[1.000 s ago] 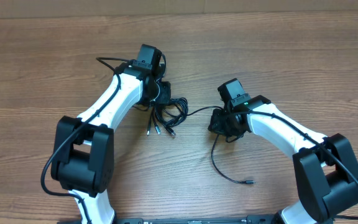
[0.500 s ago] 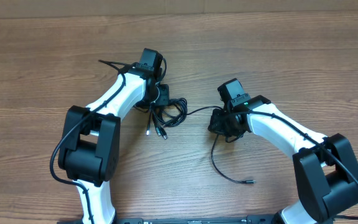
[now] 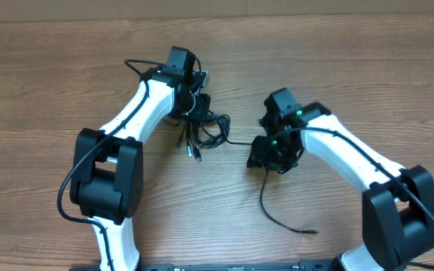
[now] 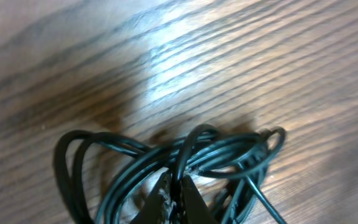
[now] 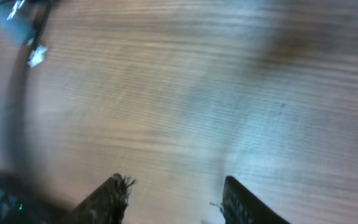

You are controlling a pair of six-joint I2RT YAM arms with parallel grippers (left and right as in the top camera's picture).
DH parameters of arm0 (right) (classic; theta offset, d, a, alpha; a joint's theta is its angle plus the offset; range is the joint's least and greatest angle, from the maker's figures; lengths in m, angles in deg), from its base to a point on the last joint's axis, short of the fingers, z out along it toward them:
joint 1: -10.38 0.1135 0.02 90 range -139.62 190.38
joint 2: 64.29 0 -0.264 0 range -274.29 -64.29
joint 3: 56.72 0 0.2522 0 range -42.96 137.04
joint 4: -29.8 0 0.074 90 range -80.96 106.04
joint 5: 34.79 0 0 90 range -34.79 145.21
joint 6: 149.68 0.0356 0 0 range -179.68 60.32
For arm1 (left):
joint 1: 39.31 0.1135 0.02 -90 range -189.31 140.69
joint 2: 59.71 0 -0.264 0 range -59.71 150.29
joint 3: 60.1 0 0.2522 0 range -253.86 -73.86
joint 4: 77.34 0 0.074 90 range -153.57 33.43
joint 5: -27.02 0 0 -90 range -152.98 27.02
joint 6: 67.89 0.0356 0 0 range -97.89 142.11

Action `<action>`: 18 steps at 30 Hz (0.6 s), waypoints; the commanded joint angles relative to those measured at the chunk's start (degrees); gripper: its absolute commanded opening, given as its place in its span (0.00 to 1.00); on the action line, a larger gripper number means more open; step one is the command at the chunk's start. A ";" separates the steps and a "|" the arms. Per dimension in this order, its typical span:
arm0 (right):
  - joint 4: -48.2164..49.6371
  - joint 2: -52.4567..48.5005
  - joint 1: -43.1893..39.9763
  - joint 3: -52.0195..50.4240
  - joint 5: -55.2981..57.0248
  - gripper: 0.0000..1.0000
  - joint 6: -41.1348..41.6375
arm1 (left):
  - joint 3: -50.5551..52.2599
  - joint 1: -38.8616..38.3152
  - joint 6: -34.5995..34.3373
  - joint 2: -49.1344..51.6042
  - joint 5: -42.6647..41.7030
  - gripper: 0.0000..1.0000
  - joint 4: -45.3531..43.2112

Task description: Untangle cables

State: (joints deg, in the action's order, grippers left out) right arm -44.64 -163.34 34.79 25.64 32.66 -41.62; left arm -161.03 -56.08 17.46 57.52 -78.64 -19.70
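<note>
Black cables (image 3: pixel 206 129) lying bundled on wood table (image 3: pixel 353 68), near its middle, left gripper (image 4: pixel 174 198) pinching shut on them, right gripper (image 5: pixel 174 196) hovering nearby over wood, fingers standing apart.

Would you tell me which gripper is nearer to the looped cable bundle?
Left. The left gripper is shut on the cable bundle; the right gripper stands open over the table, apart from it.

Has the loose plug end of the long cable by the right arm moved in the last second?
Yes. The plug end has slid closer to the black base bar at the near edge, and slightly rightward.
</note>
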 commanded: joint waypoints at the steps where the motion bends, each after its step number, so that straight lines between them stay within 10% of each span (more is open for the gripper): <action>1: -4.74 3.26 -0.15 6.45 -4.11 0.49 -9.03 | -1.86 0.35 7.61 -4.46 -4.22 0.04 0.02; 18: 13.16 0.20 -2.73 10.12 2.95 0.65 -0.17 | -1.84 0.24 13.84 -19.74 -10.12 0.04 5.20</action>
State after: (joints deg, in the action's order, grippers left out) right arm -32.14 -161.59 32.12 34.88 34.74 -44.98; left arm -161.25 -56.08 29.00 40.98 -84.98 -14.45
